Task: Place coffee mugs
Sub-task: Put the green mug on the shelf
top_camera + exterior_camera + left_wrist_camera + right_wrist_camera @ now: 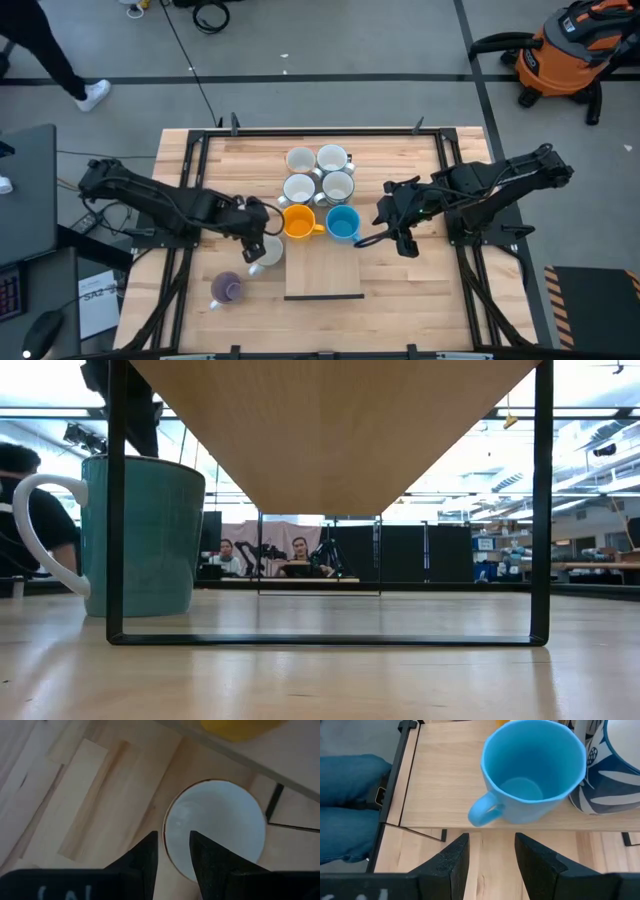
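Observation:
Four white mugs (318, 172), a yellow-orange mug (297, 222) and a bright blue mug (343, 223) stand on a wooden riser (325, 270). Another mug (266, 250), white inside, stands on its base on the table just left of the riser; the low view (145, 535) shows it teal outside with a white handle. My left gripper (173, 837) is over its rim, slightly open, one finger over the inside and one over the outside; I see no touch. My right gripper (491, 840) is open and empty, just right of the blue mug's handle (484, 813). A purple mug (228, 289) stands on the table near left.
The riser's black metal legs (118, 510) stand right beside the mug under my left gripper. A white mug with a blue pattern (607, 775) stands close against the blue mug. Bare riser top lies nearer than the yellow and blue mugs. People sit beyond the table (300, 555).

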Motion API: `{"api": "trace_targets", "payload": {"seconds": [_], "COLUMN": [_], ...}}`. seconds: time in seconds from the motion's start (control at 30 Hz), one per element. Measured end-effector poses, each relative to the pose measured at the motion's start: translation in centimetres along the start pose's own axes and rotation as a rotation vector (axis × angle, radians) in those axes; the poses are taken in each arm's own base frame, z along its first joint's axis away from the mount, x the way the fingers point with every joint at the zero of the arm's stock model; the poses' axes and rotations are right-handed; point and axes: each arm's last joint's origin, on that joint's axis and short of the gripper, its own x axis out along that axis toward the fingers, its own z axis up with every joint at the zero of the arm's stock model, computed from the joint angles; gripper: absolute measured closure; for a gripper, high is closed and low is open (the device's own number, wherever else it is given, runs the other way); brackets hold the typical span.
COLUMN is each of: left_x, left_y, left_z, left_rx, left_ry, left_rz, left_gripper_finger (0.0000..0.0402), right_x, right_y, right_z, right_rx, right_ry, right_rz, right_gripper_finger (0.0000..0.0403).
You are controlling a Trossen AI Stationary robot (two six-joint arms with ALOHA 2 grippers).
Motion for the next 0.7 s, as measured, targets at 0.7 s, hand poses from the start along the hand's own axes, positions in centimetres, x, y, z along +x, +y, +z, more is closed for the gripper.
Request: {"api": "trace_targets", "payload": {"seconds": [0.7], "left_x": [4.5], "left_y": [-1.1], "left_z": [-0.2], "left_rx": [0.095], "left_ry": [0.174], "left_rz": [0.123], "left_gripper_finger": [0.0283], "right_x": [0.0], "right_y": [0.0], "right_z": [-0.1], "right_rx": [0.000], "right_ry": [0.006], "right_rz": [-0.002], "right_gripper_finger": [0.0239]}}
